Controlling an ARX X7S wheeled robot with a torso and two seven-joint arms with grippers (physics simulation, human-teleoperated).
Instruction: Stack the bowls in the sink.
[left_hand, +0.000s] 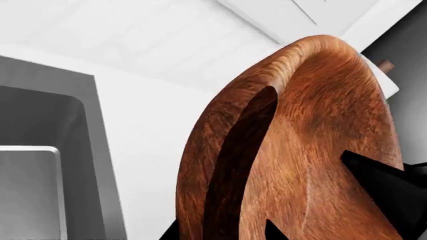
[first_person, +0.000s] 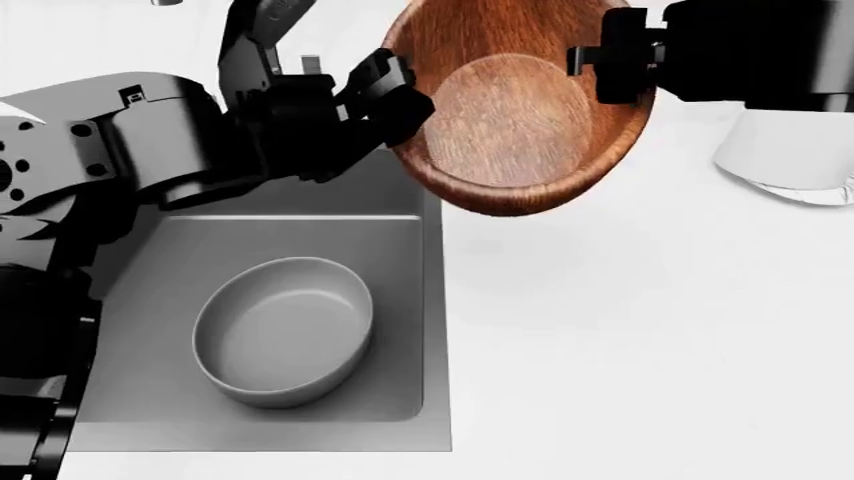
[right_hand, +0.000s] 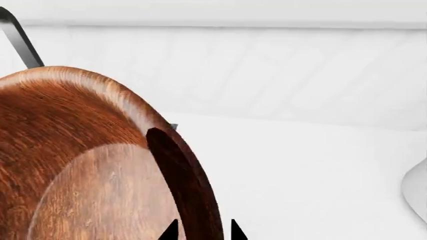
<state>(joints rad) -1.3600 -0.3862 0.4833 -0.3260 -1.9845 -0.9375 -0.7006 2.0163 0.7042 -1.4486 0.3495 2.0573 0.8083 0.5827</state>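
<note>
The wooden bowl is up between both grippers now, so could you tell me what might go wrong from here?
1. The wooden bowl is tilted and pinched only at opposite rims by the left gripper and right gripper; it may slip.
2. It hangs over the sink edge, not above the grey bowl; released here, it may hit the rim.

One bowl (first_person: 284, 330) in sink (first_person: 400, 300); other bowl (first_person: 521, 110) above counter (first_person: 641, 350).

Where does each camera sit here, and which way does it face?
Head: high, looking down over the sink and grey bowl; both arms show.
Left wrist: on the left arm, facing along the wooden bowl; left claw tips show.
Right wrist: on the right arm, facing the bowl's inside and white counter; right claw tips show.
Shared: all three see the wooden bowl.
</note>
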